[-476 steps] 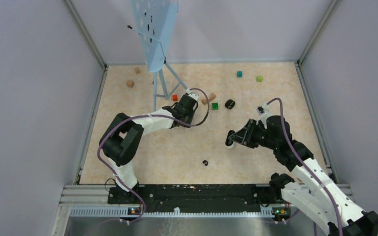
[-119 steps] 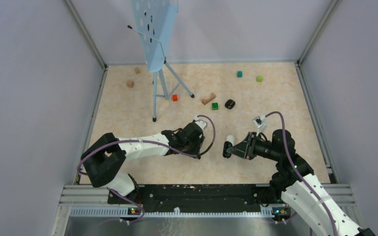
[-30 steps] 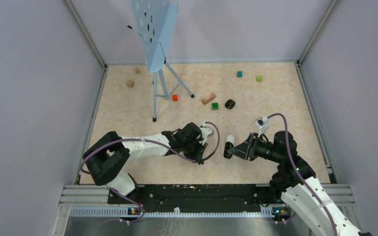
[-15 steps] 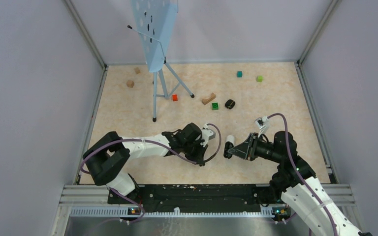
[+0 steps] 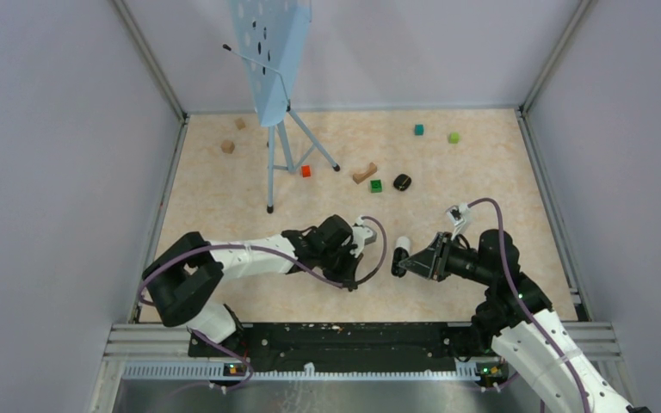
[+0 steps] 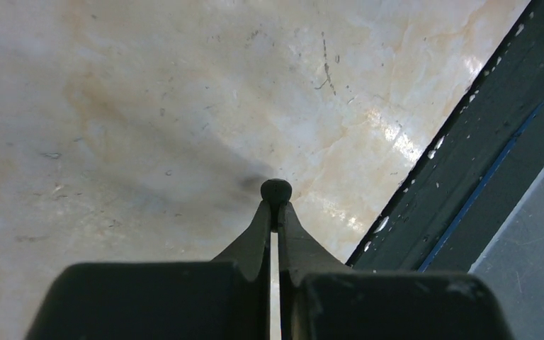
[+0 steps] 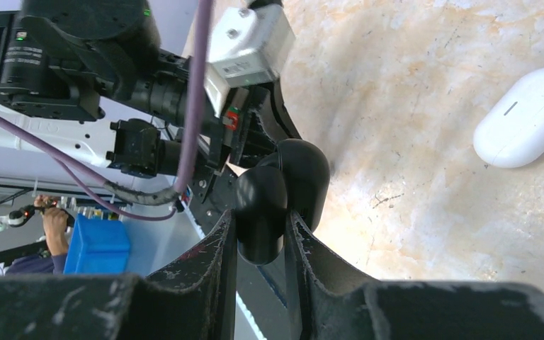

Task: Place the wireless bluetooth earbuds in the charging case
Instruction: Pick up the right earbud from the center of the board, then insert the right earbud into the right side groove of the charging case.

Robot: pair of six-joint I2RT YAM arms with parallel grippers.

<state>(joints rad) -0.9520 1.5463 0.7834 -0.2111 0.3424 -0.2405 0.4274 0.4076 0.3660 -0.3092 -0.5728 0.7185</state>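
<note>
Rail, dark and speckled, crosses the right of the left wrist view at the near edge of the surface. Just beyond it the left fingers are pressed together on one black earbud, pinched at their very tips. Whether it touches the surface cannot be told. From above, the wrist hides both the tips and the bud.

To the right, the right fingers clamp one black charging case. It shows two rounded lobes, but I cannot tell whether it is open. One white case lies flat just beyond it, apart from the fingers.

Farther off lies one black rounded thing, too small to tell bud from case. Left of it are one dark green cube, one curved wooden piece and one red cube. Toward the far edge sit one wooden cube and a second wooden cube on the left, with one teal cube and one lime cube on the right. One pale blue music stand rises at far left, its top cut off by the frame.
</note>
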